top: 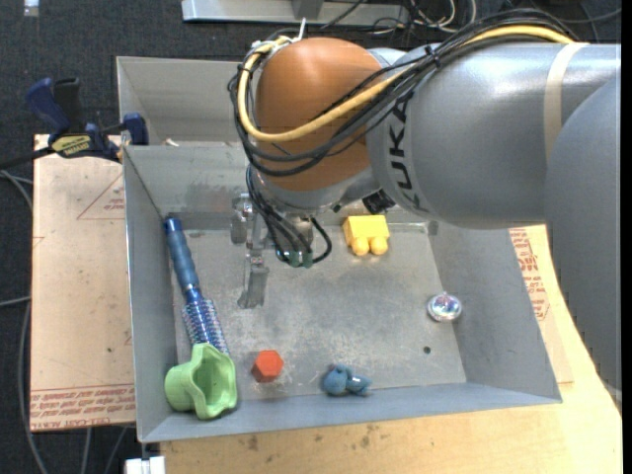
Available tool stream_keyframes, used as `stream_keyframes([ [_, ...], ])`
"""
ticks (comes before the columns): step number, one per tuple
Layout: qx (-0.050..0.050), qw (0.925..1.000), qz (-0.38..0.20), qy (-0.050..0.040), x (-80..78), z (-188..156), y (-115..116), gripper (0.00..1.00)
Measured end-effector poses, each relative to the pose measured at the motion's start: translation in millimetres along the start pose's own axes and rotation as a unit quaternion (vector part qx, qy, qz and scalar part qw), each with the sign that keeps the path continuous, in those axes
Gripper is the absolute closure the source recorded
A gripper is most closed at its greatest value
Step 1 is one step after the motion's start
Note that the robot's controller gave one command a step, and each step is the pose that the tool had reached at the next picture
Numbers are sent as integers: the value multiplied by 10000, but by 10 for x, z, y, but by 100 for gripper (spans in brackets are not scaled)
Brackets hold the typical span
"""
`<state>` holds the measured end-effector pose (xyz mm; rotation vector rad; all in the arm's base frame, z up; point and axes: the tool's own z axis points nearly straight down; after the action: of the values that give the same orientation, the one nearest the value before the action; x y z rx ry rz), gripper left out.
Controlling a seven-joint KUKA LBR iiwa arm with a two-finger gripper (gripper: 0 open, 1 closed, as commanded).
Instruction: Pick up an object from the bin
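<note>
My gripper (253, 290) hangs under the orange wrist cover, low over bare bin floor left of the middle, with nothing seen in it. A yellow toy block (365, 234) lies to its right near the back wall. A blue brush (186, 270) with a spiral bristle end lies along the left wall, a short way to the gripper's left. A small red hexagonal block sits on the floor in front of the gripper.
A green soft cup-like thing (202, 380) fills the front left corner, touching the brush's bristle end. A small blue figure (343, 381) rests by the front wall. A shiny round bead (444, 308) lies at the right. The arm covers the bin's back right.
</note>
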<state>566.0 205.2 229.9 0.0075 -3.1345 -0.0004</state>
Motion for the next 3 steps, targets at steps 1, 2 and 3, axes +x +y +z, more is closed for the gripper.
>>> stream_keyframes([
  [1, 12, 9979, 650, 15, 551, 931, -75, 0],
  [2, 12, 9908, 1353, -3, 866, 1446, -641, 0],
  [3, -8, 9909, 1346, -24, 852, 1428, -619, 100],
])
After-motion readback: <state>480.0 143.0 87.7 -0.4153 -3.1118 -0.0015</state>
